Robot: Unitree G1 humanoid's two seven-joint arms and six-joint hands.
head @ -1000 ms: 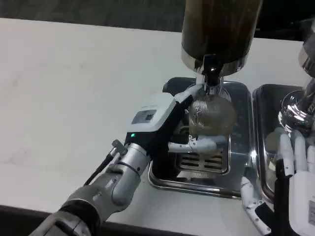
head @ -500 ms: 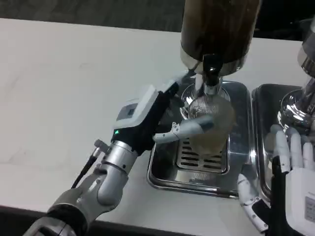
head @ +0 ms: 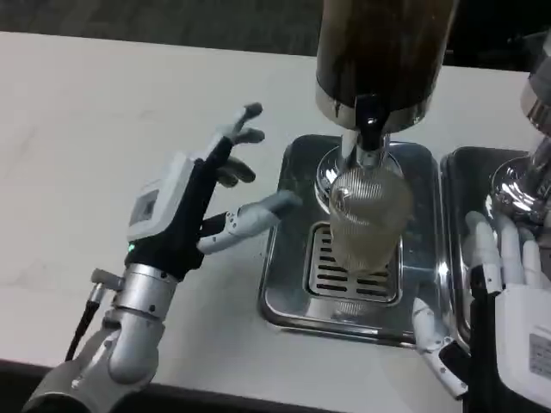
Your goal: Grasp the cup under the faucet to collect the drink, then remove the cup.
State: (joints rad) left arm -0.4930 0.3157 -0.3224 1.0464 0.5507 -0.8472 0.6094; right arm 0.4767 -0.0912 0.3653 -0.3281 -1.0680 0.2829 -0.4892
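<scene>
Cup (head: 366,219): clear, ribbed, upright on drip tray (head: 293,292) beneath faucet (head: 368,129). Left hand (head: 194,206) beside tray, fingers spread, empty. Right hand (head: 508,301) fingers extended, slightly apart.

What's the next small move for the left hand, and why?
Probably keep moving the left hand up and away from the cup. The hand is open beside the drip tray, apart from the cup, which stands on the grate under the faucet, ungripped. The right hand waits by the other tray.

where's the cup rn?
Head view: cup stands on the drip tray right under the faucet, right of the open left hand.
</scene>
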